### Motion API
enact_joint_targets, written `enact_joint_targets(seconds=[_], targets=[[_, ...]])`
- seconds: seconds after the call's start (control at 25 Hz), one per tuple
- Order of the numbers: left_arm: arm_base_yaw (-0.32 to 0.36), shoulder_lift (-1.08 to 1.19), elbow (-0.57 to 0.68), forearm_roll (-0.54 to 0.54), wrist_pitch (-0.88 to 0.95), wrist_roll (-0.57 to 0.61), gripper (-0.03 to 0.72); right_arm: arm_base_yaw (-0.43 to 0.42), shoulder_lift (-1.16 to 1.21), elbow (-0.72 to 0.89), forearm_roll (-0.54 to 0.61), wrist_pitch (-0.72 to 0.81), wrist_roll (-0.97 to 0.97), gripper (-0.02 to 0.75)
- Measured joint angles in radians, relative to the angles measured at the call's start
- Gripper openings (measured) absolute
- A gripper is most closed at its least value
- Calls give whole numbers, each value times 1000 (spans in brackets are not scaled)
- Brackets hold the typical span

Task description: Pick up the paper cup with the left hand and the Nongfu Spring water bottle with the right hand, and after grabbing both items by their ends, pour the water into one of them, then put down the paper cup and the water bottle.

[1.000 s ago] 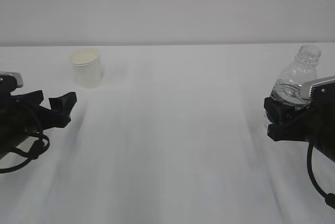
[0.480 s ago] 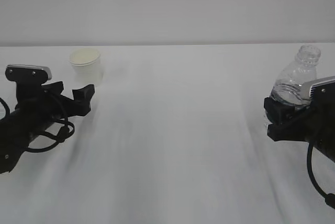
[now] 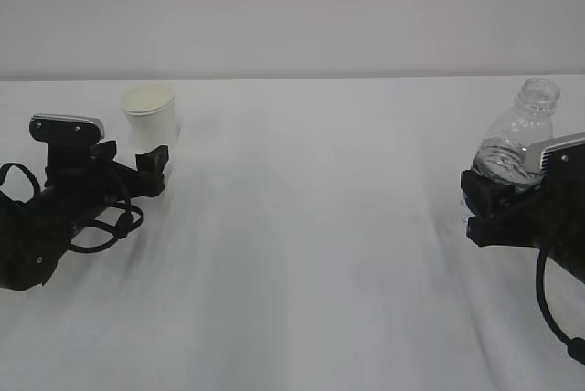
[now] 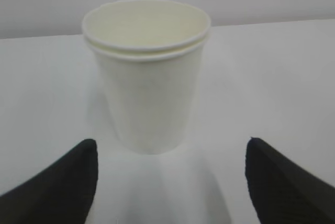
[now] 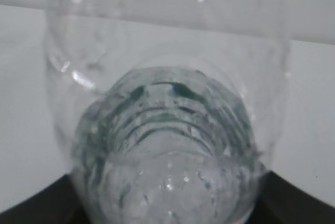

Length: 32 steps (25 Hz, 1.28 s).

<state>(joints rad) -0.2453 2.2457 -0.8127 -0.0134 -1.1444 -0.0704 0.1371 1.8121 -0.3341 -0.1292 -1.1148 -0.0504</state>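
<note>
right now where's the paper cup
In the exterior view the paper cup stands upright on the far left of the table, just beyond the left gripper; the left wrist view shows it ahead of the open fingers, untouched.

The left hand has advanced, its open tool nearing the paper cup.

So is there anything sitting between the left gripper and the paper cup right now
Nothing visible. The left gripper is open, with its jaws apart on either side of bare white table, and the paper cup stands upright straight ahead between them, untouched. The exterior view shows no other object near it.
</note>
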Motion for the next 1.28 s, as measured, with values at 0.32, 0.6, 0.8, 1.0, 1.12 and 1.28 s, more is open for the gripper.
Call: enact_joint_targets(seconds=[0.32,0.6,0.8,1.0,1.12,1.28], targets=[[39,41,-97,-4,0,1,646,0,0,0,0,0,2,420],[39,101,-169,3,0,1,646,0,0,0,0,0,2,420],[39,109,-201,13,0,1,646,0,0,0,0,0,2,420],[39,142,-253,13,0,1,646,0,0,0,0,0,2,420],[39,166,-272,25,0,1,646,0,0,0,0,0,2,420],[39,180,-279,34,0,1,646,0,0,0,0,0,2,420]])
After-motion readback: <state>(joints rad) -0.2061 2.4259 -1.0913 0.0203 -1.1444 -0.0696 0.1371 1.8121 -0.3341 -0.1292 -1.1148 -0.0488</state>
